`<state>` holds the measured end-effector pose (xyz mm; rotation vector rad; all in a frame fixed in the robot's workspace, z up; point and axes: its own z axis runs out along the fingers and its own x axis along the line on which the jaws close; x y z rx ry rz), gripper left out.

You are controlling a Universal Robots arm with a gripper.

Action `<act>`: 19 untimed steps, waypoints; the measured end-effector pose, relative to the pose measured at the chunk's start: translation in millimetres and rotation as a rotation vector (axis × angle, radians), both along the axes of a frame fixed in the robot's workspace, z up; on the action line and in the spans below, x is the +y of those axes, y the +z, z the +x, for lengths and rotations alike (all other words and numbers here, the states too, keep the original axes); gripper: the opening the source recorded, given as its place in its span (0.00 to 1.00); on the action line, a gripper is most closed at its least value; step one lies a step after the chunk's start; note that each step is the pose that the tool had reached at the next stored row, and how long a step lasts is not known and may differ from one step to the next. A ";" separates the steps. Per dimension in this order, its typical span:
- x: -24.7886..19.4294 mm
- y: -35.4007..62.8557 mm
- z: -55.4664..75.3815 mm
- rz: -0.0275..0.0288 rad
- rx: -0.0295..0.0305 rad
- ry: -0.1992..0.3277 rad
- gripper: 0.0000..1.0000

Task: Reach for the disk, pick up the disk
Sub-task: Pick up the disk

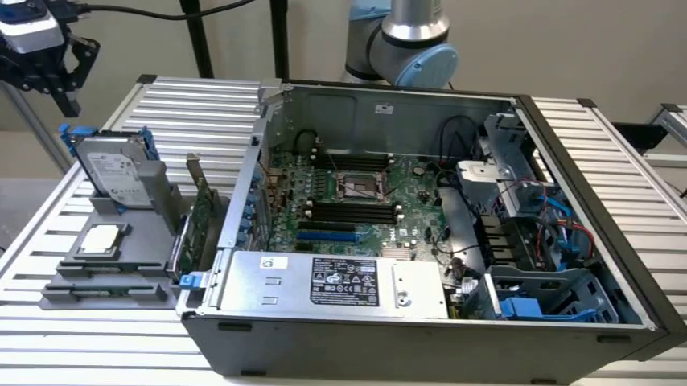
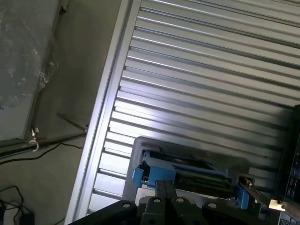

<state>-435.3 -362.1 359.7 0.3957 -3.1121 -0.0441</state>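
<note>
Tabletop [image 1: 601, 161] of ribbed metal bears the open computer case [image 1: 429, 330] and, at the exterior view's left of it, a grey holder [image 1: 108, 269] in which the disk [image 1: 112, 172] stands on edge, untouched. The claw [image 1: 71, 103] hangs above it, apart, fingers closed together on nothing; reaching looks part done, grasping and lifting remain.

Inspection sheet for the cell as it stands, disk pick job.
Surface: ribbed aluminium table.
Job's things: disk stands upright in a grey holder, not gripped.
Clutter: CPU chip on the holder; open PC case with its power supply.
Grippers: gripper above the disk, apart from it, jaws shut.
Cables: black cable runs to the gripper; blue and red leads inside the case.
Surroundings: arm base behind the case; plain wall.
</note>
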 end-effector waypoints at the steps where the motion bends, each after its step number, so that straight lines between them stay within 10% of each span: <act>1: 0.0 0.0 0.0 0.0000 0.0000 0.019 0.11; 19: 0.0 -0.1 0.0 0.0000 0.0000 0.346 0.11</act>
